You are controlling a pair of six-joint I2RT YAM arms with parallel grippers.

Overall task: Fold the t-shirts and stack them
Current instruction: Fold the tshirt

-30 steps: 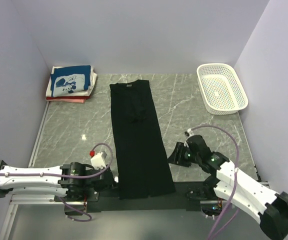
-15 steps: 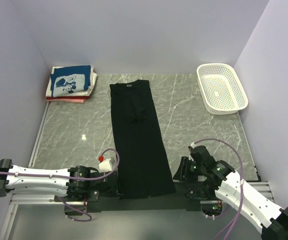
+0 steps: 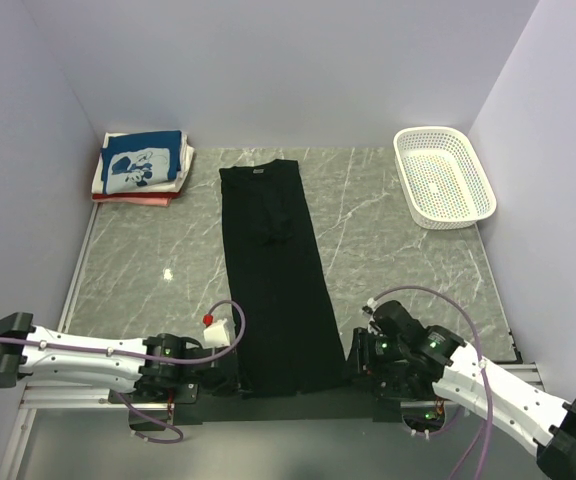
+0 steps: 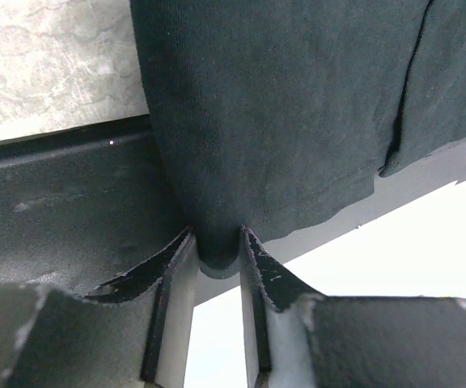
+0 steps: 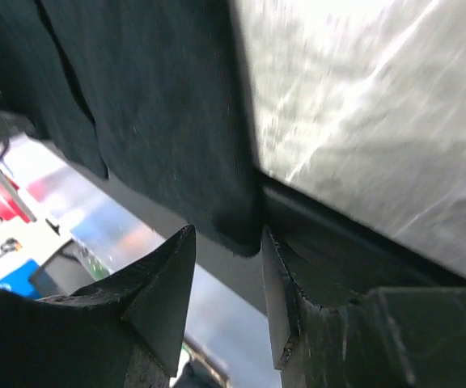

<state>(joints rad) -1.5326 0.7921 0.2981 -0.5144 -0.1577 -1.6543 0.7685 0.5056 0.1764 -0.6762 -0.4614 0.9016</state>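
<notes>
The black t-shirt (image 3: 276, 275) lies in a long narrow strip down the middle of the table, neck label at the far end. Its near hem lies over the black strip at the table's front edge. My left gripper (image 3: 234, 380) is at the near left corner; in the left wrist view (image 4: 217, 236) its jaws stand slightly apart around the shirt's corner (image 4: 217, 246). My right gripper (image 3: 354, 364) is at the near right corner; in the right wrist view (image 5: 226, 236) its jaws stand apart with the shirt's corner (image 5: 237, 230) between them, against the right finger. Folded shirts (image 3: 140, 163) are stacked far left, blue with white print on top.
A white perforated basket (image 3: 444, 176) stands at the far right. A black strip (image 3: 363, 378) runs along the table's near edge. Grey marble tabletop (image 3: 388, 240) shows on both sides of the shirt. Walls close in on the left, back and right.
My right gripper has moved nearer, from beside the shirt onto its near right corner. My left gripper has slid right and nearer onto the near left corner.
</notes>
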